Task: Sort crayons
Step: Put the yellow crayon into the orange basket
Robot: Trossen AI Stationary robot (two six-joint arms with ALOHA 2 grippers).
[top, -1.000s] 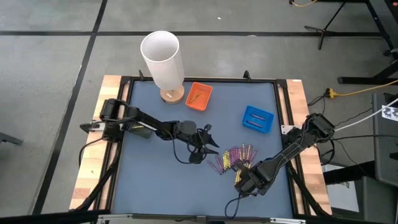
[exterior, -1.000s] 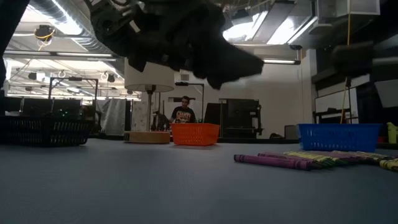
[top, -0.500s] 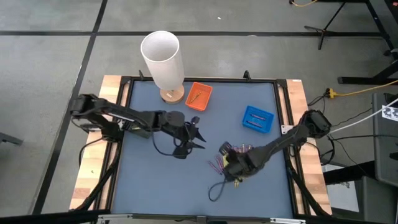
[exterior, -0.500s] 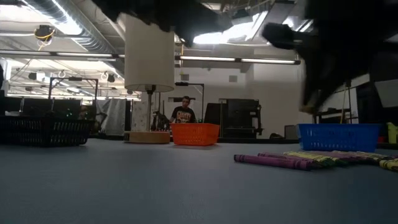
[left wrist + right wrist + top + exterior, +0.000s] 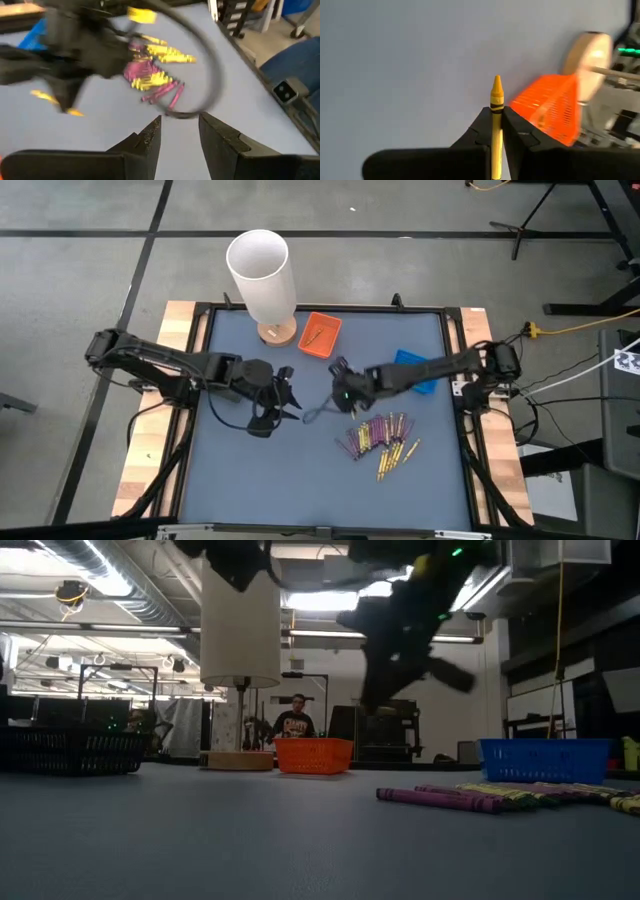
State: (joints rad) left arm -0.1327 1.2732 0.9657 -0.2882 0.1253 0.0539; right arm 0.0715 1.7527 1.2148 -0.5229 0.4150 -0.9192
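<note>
Now yellow crayon [image 5: 496, 115] between right gripper [image 5: 496, 131] fingers.

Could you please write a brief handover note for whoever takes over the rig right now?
Right hand: shut on a yellow-gold crayon, held above the table's middle, with the orange mesh tray ahead.
Left hand: open and empty, hovering left of centre.
Done: the orange tray already holds at least one yellow crayon, and the blue mesh tray holds crayons whose colour is hard to make out.
Left: drop the held crayon, probably into the orange tray, then sort the loose pile of purple and yellow crayons lying on the grey-blue table mat.
</note>
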